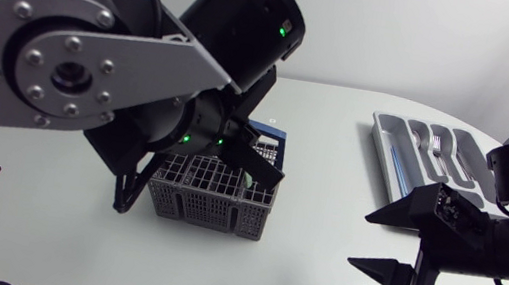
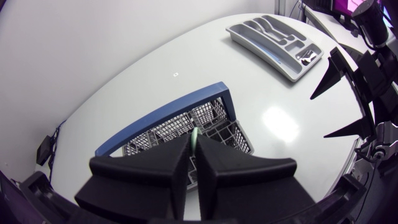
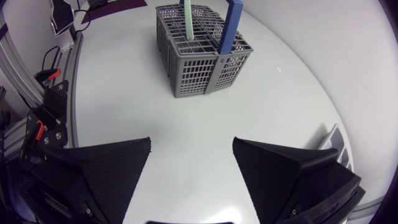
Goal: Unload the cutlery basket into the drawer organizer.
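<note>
Centre frame, the left gripper (image 2: 193,148) is clenching a pale green handle (image 2: 195,134) in the cutlery basket (image 1: 205,206); lower right, the right gripper (image 1: 361,241) is hanging released near the drawer organizer (image 1: 383,142).

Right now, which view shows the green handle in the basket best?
Right wrist view: the green handle sticks up out of the cutlery basket, unobstructed. Left wrist view shows only its tip pinched between the left jaws. Head view: the left arm hides it.
</note>
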Tool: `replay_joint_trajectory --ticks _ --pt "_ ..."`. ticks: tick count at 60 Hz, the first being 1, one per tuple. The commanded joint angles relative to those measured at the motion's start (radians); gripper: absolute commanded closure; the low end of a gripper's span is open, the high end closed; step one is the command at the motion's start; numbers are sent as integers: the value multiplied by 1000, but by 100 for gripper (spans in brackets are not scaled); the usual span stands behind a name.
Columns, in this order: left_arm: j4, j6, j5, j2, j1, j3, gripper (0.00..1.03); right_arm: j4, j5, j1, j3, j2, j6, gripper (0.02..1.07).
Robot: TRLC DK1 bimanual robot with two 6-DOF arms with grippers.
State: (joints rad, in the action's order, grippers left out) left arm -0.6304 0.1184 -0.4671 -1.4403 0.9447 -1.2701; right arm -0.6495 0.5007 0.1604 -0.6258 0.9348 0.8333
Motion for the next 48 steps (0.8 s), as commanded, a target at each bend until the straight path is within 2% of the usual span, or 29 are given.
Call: replay_joint_trajectory --ticks 1,23,36,48 --pt "0 -23 -13 32 6 21 96 1 -5 13 26 -8 -22 12" --pt "-43 -14 -2 92 39 -6 96 7 -7 53 14 -50 -65 12" --pt "-92 76 108 86 62 -58 96 22 9 88 5 -123 -175 12" --pt "-106 178 219 44 62 -100 96 51 15 188 -12 -151 -275 12"
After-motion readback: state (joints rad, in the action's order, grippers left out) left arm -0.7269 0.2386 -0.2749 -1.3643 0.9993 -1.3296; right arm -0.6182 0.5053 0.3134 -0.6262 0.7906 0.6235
